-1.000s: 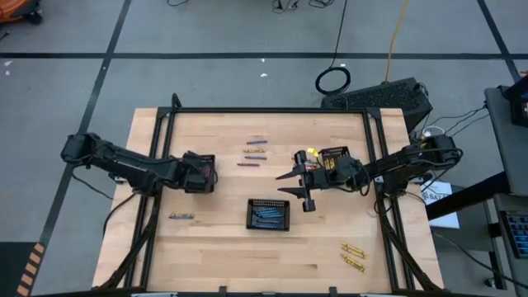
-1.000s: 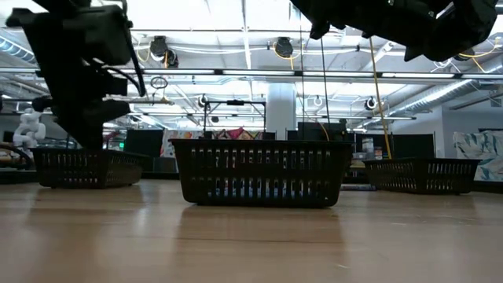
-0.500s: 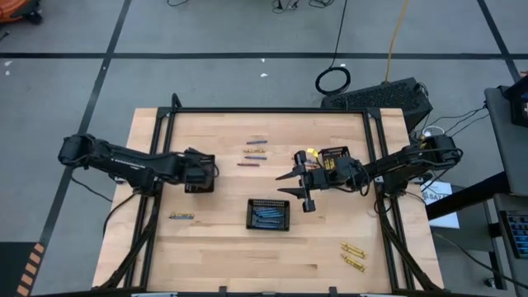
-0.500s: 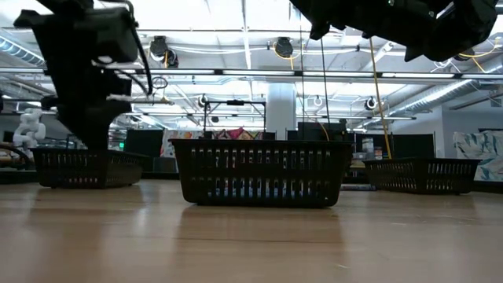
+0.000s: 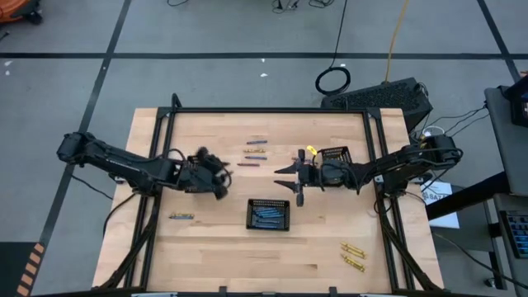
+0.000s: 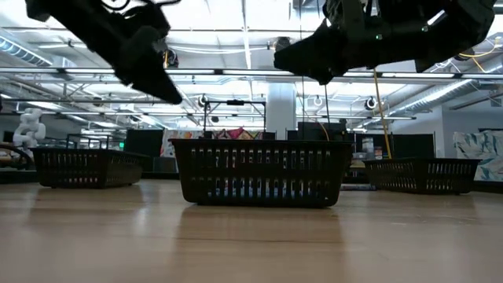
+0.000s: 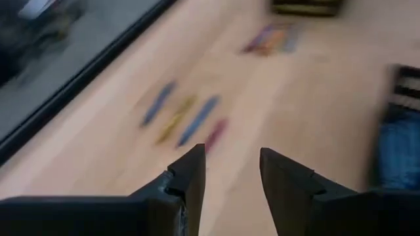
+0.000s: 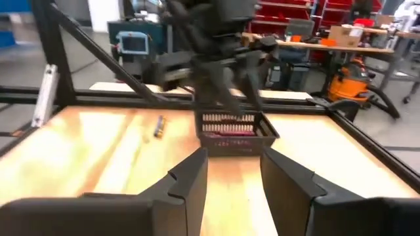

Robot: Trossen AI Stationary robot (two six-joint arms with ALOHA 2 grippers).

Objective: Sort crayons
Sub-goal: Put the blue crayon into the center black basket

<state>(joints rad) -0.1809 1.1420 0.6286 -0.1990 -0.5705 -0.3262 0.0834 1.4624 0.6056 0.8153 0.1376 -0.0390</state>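
Now both empty grippers, left [image 5: 221,173] and right [image 5: 294,177], stand parted either side of the loose crayons [image 5: 253,152]; converging there risks collision

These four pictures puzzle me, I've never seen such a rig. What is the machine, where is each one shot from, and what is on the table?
Two dark robot arms work at a wooden table, sorting crayons. The high view looks straight down; the low view looks level across the table; the other two come from cameras on each wrist. The left gripper and right gripper both have their fingers apart and hold nothing. Three black baskets stand there: the middle basket holds blue crayons, the left basket red ones. Loose crayons lie in groups: mixed crayons at the far side, yellow crayons at the near right, and one pair at the near left.
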